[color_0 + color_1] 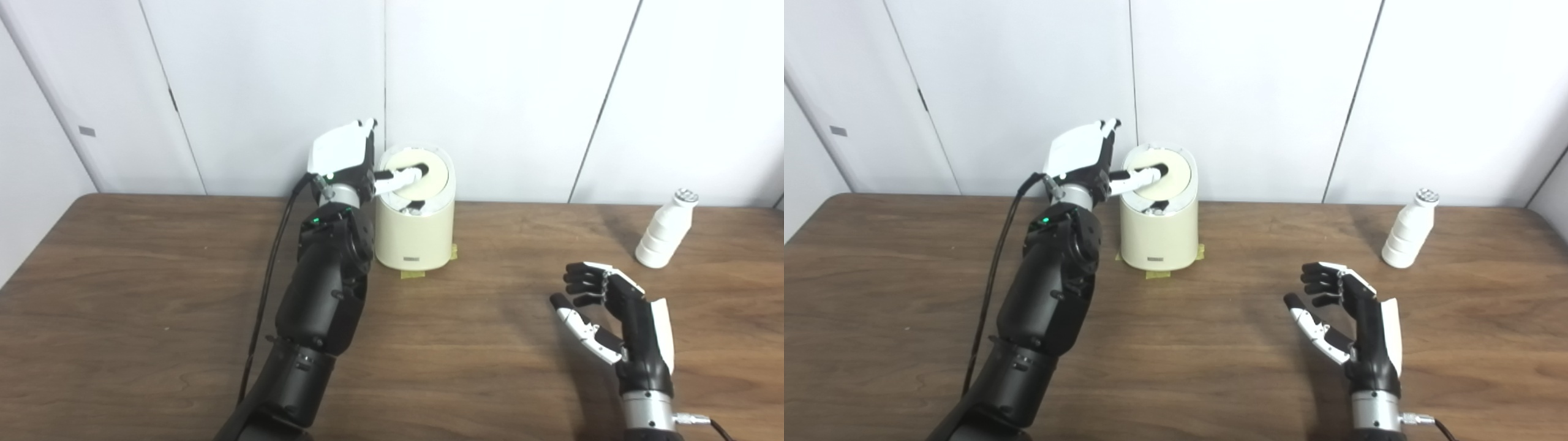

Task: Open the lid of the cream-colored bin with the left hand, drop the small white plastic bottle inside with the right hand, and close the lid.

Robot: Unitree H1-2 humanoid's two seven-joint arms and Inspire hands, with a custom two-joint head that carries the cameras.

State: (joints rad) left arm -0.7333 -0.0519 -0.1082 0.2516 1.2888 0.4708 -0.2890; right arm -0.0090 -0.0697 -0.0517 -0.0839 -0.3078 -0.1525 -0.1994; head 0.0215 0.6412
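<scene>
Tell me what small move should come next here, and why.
Probably the left hand should open the bin's lid. The left hand already has a finger on the lid of the bin, which looks shut, while the right hand is open, apart from the bottle standing upright on the table.

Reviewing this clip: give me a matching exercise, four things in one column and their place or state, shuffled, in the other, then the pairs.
Things:
1. left hand
2. right hand
3. white bottle
4. cream bin

Places or states:
A. upright near the table's far right edge
B. open, holding nothing, above the table
C. at the far edge by the wall, yellow tape at its base
D. raised beside the bin, one finger on the lid

Pairs: 1-D, 2-B, 3-A, 4-C
</scene>
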